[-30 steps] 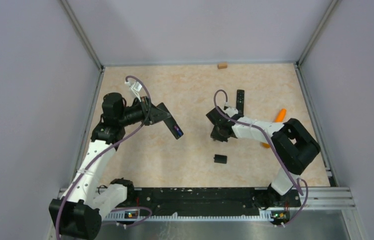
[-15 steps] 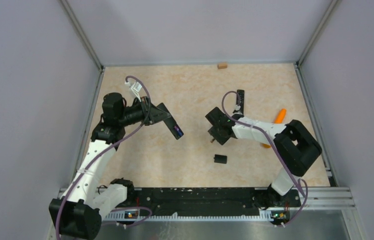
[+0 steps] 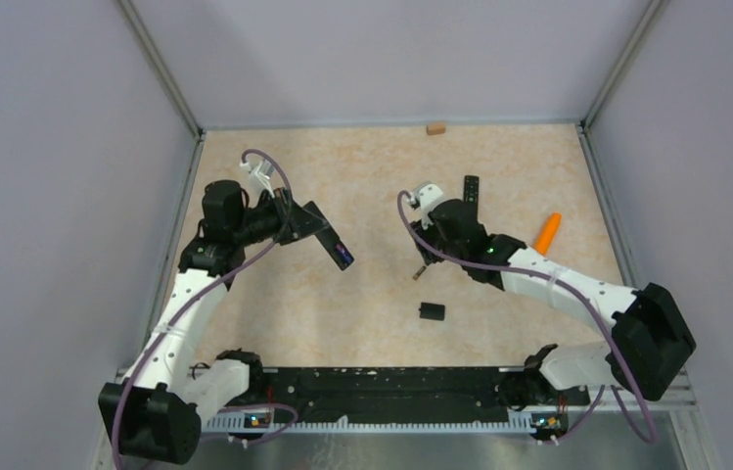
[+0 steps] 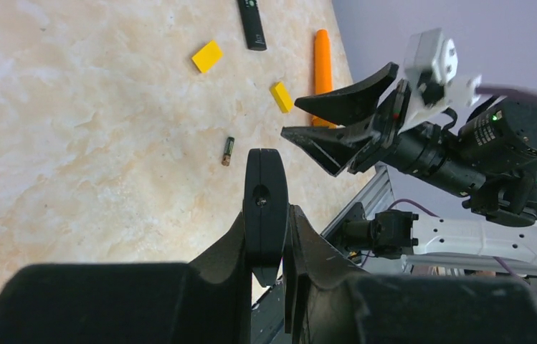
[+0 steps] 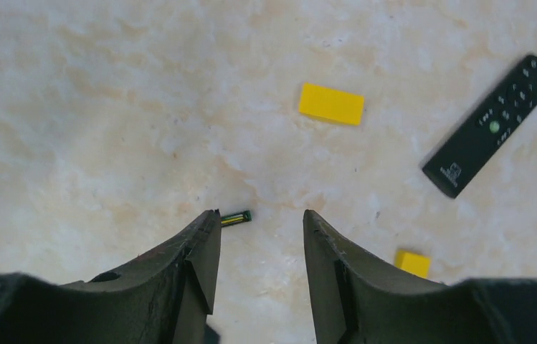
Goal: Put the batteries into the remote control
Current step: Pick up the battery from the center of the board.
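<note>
The battery (image 5: 236, 218), a tiny slim cylinder with a green band, lies on the counter (image 3: 372, 166) below the right tool (image 5: 259, 213). In the wrist view it sits just off the tip of one finger, at the edge of the gap. That tool is released, its two fingers spread with nothing between them, and the left wrist view shows it raised above the counter. A yellow block (image 5: 331, 104) lies farther out beyond its fingertips, and a second yellow block (image 5: 412, 262) lies close beside its other finger. A second remote (image 5: 491, 136) lies face up, well off to that same side. An orange stick (image 3: 547, 232) lies past that remote, beside the right arm. A small black piece (image 3: 431, 311) sits on the counter nearer the arm bases than the right tool. Across from it, well apart, the left tool (image 3: 305, 223) is clenched on the remote (image 3: 336, 250). It holds the remote off the counter, with the blue-tipped end pointing toward the right tool. A small tan block (image 3: 435, 127) rests at the far edge of the counter.
</note>
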